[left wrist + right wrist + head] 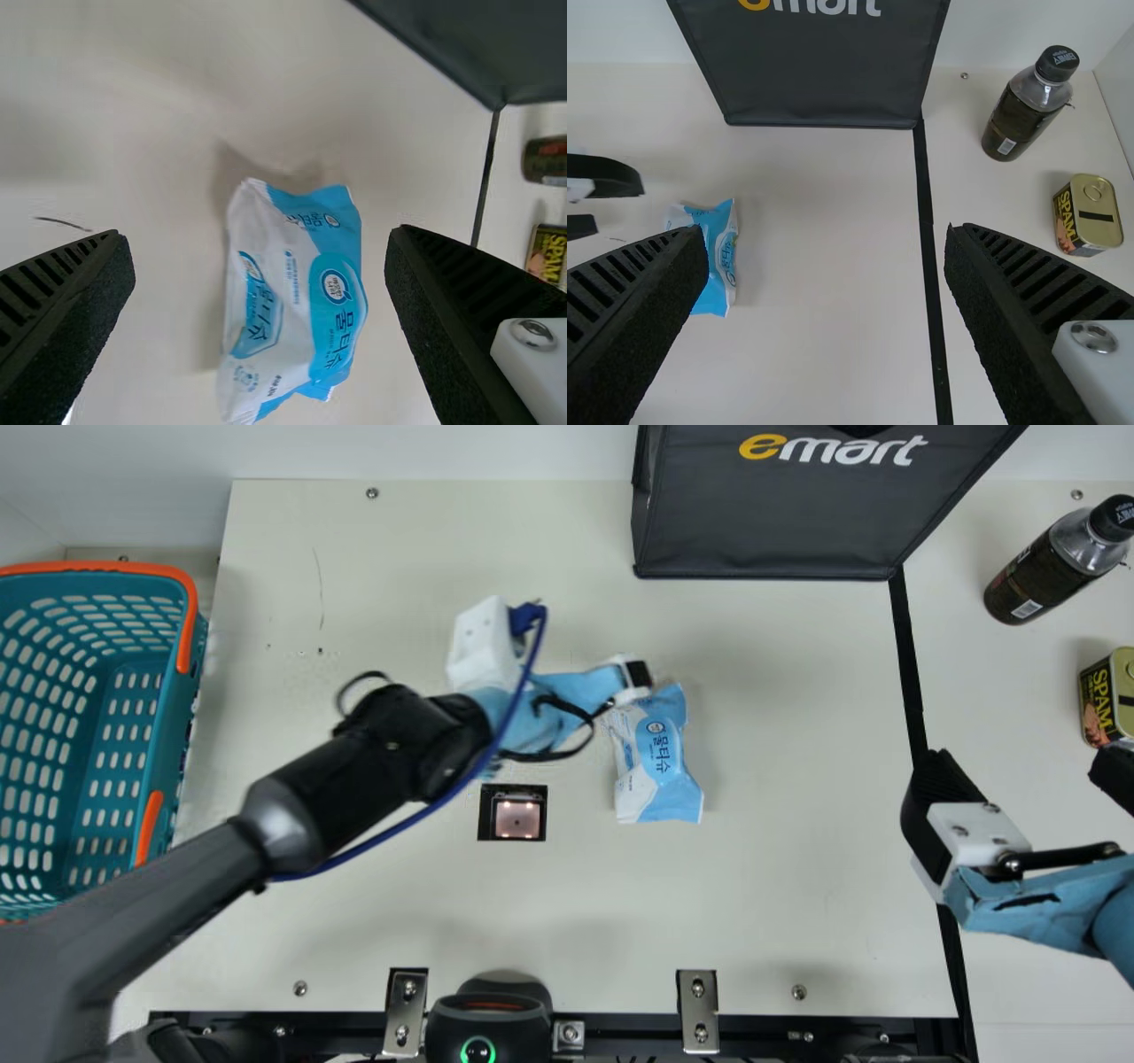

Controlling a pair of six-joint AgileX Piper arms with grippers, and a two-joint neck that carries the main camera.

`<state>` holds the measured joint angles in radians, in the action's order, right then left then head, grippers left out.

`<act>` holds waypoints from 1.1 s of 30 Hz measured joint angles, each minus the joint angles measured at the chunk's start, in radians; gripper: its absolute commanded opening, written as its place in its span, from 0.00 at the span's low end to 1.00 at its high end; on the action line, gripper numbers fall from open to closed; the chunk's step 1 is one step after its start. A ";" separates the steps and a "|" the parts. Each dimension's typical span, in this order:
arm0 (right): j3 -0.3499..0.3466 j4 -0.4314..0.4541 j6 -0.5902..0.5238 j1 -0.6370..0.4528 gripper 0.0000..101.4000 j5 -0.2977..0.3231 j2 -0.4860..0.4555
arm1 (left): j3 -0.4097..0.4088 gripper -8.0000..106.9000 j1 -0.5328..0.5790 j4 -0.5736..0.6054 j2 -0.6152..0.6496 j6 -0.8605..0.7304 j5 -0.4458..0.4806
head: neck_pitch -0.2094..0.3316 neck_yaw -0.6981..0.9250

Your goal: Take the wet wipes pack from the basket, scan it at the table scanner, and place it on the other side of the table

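Observation:
In the main view my left gripper (pixel 634 677) is above the upper end of the blue-and-white wet wipes pack (pixel 657 766), which lies on the table right of the square table scanner (pixel 516 817). The left wrist view has that gripper (pixel 260 257) open, with the pack (pixel 297 297) below and between its spread fingers, not held. My right gripper (pixel 1023 775) is over the black line at the right; the right wrist view shows its fingers apart (pixel 826 252) with nothing between them. The pack (pixel 724 257) is partly behind one finger there.
The teal basket (pixel 190 717) with orange handles stands at the far left. A dark shopping bag (pixel 780 522) is at the back. Beyond the black line are a bottle (pixel 1050 571) and a SPAM can (pixel 1103 695). A black device (pixel 487 1019) sits at the front edge.

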<state>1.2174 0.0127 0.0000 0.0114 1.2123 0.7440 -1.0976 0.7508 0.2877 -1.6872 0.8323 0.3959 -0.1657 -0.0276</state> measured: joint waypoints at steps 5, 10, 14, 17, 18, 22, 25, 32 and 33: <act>0.000 0.000 0.000 0.000 0.94 0.000 0.000 | 0.103 0.85 -0.087 0.182 0.109 -0.204 -0.007 | 0.000 0.000; 0.000 0.000 0.000 0.000 0.94 0.000 0.000 | 0.188 0.85 -0.185 0.341 0.218 -0.422 0.042 | 0.000 0.000; 0.000 0.000 0.000 0.000 0.94 0.000 0.000 | 0.236 0.85 -0.283 0.404 0.297 -0.591 0.104 | 0.000 0.000; 0.000 0.000 0.000 0.000 0.94 0.000 0.000 | 0.260 0.85 -0.353 0.396 0.349 -0.718 0.160 | 0.000 0.000; 0.000 0.000 0.000 0.000 0.94 0.000 0.000 | 0.265 0.85 -0.373 0.385 0.367 -0.749 0.176 | 0.000 0.000; 0.000 0.000 0.000 0.000 0.94 0.000 0.000 | 0.279 0.85 -0.460 0.322 0.432 -0.886 0.249 | 0.000 0.000; 0.000 0.000 0.000 0.000 0.94 0.000 0.000 | 0.279 0.85 -0.521 0.271 0.478 -0.969 0.305 | 0.000 0.000; 0.000 0.000 0.000 0.000 0.94 0.000 0.000 | 0.247 0.85 -0.628 0.176 0.584 -1.105 0.433 | 0.000 0.000; 0.000 0.000 0.000 0.000 0.94 0.000 0.000 | 0.239 0.85 -0.641 0.163 0.598 -1.115 0.454 | 0.000 0.000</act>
<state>1.2174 0.0127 0.0000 0.0114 1.2123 0.7440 -0.8584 0.1103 0.4505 -1.0888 -0.2830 0.8499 -0.1657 -0.0276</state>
